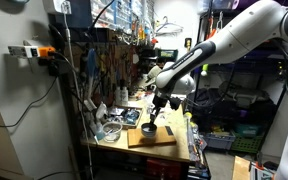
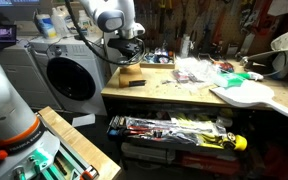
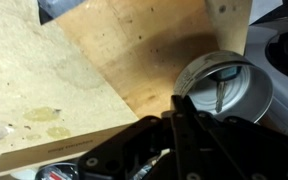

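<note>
My gripper has its two dark fingers pressed together, with only a thin rim between them. Its tips grip the rim of a small silver pot that has a metal thing lying inside. The pot is held above a wooden board. In an exterior view the gripper is at the rim of the pot above the board at the near end of the workbench. In an exterior view the gripper sits over the board at the bench's end.
A pegboard wall of tools backs the bench. On the bench lie plastic bags, a white guitar-shaped body and a black-handled tool. A washing machine stands beside it. An open tool drawer sticks out below.
</note>
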`<state>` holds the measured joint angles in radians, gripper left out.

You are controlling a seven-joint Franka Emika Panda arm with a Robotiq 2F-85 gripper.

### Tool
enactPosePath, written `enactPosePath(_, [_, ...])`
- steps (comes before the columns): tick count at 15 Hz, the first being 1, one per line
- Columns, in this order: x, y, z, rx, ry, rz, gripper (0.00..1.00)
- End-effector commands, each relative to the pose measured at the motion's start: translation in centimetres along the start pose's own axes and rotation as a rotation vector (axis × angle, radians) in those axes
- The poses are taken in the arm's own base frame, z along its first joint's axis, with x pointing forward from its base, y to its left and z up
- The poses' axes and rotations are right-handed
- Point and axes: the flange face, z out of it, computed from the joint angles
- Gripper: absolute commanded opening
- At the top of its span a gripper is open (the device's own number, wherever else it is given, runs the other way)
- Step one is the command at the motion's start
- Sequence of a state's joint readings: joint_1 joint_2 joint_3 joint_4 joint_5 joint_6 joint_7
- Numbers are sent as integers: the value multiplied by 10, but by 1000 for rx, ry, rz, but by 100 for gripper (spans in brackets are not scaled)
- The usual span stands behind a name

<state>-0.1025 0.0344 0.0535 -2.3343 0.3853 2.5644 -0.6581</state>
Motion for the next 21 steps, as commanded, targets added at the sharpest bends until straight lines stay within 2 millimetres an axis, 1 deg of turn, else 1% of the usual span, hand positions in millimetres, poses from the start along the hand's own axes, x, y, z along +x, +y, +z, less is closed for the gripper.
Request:
enactPosePath(1, [-39, 15, 5, -20, -9, 38, 1])
enactPosePath(4, [-56, 31, 16, -65, -12, 88, 1])
enactPosePath(6, [-63, 38, 18, -81, 3, 118, 1])
enactPosePath(10, [-72, 46, 21, -108, 4, 137, 1])
enactPosePath(11, [-74, 47, 21, -107, 1, 139, 2])
enactPosePath(12, [-74, 47, 20, -102, -2, 147, 28])
enactPosePath(13, [-73, 49, 17, -106, -2, 149, 30])
enactPosePath(16, [-69, 49, -1, -117, -16, 131, 50])
enactPosePath(19, [-58, 42, -33, -150, -45, 188, 72])
enactPosePath(20, [-54, 36, -45, -155, -62, 203, 79])
enactPosePath(21, [-48, 25, -60, -162, -71, 212, 87])
